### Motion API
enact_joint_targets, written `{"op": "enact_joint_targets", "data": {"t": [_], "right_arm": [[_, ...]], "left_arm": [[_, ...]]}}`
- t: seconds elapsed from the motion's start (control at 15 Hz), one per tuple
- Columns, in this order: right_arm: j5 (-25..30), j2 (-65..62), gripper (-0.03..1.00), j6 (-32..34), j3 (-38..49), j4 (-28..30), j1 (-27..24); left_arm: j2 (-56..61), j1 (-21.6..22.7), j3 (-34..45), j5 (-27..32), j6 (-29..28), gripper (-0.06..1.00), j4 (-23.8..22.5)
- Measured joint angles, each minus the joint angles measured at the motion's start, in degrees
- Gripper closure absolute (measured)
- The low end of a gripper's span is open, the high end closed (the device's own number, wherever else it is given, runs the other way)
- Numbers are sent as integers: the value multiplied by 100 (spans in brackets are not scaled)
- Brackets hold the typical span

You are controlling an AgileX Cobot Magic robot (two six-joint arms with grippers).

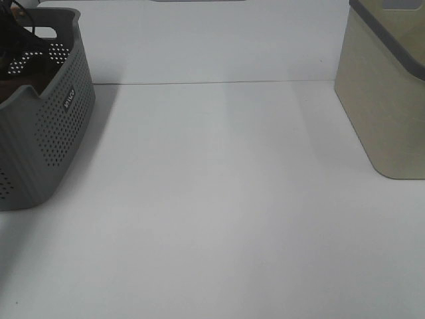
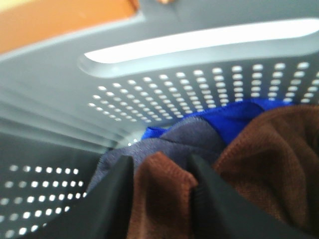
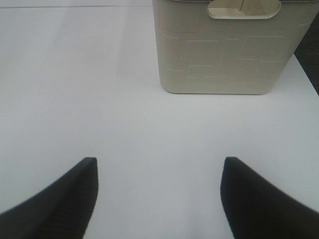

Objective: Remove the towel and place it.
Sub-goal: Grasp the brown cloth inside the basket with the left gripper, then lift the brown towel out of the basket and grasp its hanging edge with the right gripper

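Observation:
The dark brown towel (image 2: 259,159) lies bunched inside the grey perforated basket (image 2: 199,64). My left gripper (image 2: 159,160) is down in the basket, with its two black fingers (image 2: 117,199) pressed on either side of a raised fold of the towel. In the high view a strip of the towel (image 1: 20,80) shows inside the basket (image 1: 60,139) at the far left, under the left arm's black cables (image 1: 16,26). My right gripper (image 3: 159,162) is open and empty above the bare white table; it does not show in the high view.
A blue fabric item (image 2: 239,119) and a grey-blue cloth (image 2: 184,139) lie behind the towel in the basket. A beige bin (image 1: 385,100) stands at the table's right; it also shows ahead of the right gripper (image 3: 224,55). The white table (image 1: 219,199) spans between them.

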State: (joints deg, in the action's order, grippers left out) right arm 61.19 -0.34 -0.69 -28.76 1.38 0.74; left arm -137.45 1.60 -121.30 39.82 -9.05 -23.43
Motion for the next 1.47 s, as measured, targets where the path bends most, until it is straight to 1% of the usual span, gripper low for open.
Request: {"op": "enact_joint_targets", "data": {"t": [0.13,0.27,0.33,0.53,0.67,0.87,0.93,1.13,1.27,1.4,1.47], "right_arm": [[0,0,30,0,0,0,0],[0,0,30,0,0,0,0],[0,0,30,0,0,0,0],[0,0,30,0,0,0,0],[0,0,30,0,0,0,0],[0,0,30,0,0,0,0],[0,0,30,0,0,0,0],[0,0,30,0,0,0,0],[0,0,30,0,0,-6,0],[0,0,30,0,0,-6,0],[0,0,30,0,0,-6,0]], "left_arm": [[-103,0,0,6,6,73,11],[-92,0,0,17,6,92,11],[-34,0,0,17,11,94,11],[206,0,0,23,11,94,11],[579,-23,0,52,17,94,57],[1295,-149,0,103,34,94,315],[1937,-350,0,120,304,94,539],[2876,-905,0,172,745,94,751],[3449,-1392,-6,241,791,94,825],[3850,-1874,-6,464,905,94,865],[3913,-2011,-6,556,985,94,888]]}}
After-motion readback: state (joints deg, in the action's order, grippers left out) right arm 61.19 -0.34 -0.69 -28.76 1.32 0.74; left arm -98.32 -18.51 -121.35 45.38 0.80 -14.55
